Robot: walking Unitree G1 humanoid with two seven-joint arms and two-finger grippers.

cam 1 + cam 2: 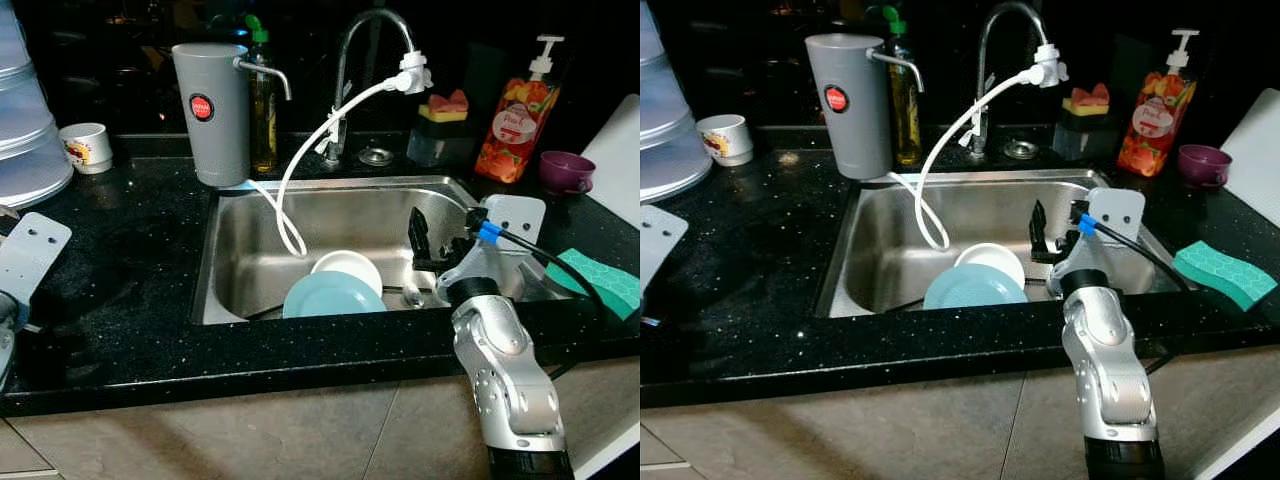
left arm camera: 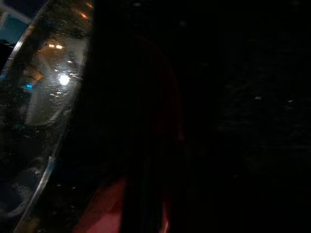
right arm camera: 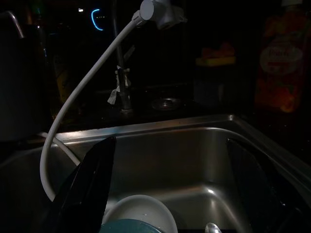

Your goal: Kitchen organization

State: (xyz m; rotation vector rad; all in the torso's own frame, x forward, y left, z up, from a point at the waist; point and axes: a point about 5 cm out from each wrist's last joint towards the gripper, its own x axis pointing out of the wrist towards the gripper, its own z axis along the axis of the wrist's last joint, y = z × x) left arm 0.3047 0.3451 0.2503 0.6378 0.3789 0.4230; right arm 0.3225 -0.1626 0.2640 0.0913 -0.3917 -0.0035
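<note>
Round pale-blue plate (image 1: 333,297) lies in the stainless steel sink (image 1: 250,235), overlapping a white bowl (image 1: 349,268), just left of the right gripper (image 1: 432,243). Its black fingers are spread wide, empty, above the basin. Left gripper state: cannot tell.

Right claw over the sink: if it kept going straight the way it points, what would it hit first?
Probably the sink's back wall. The right claw is open and aims across the basin, above the white bowl, towards the tap. Depth is hard to judge.
</note>
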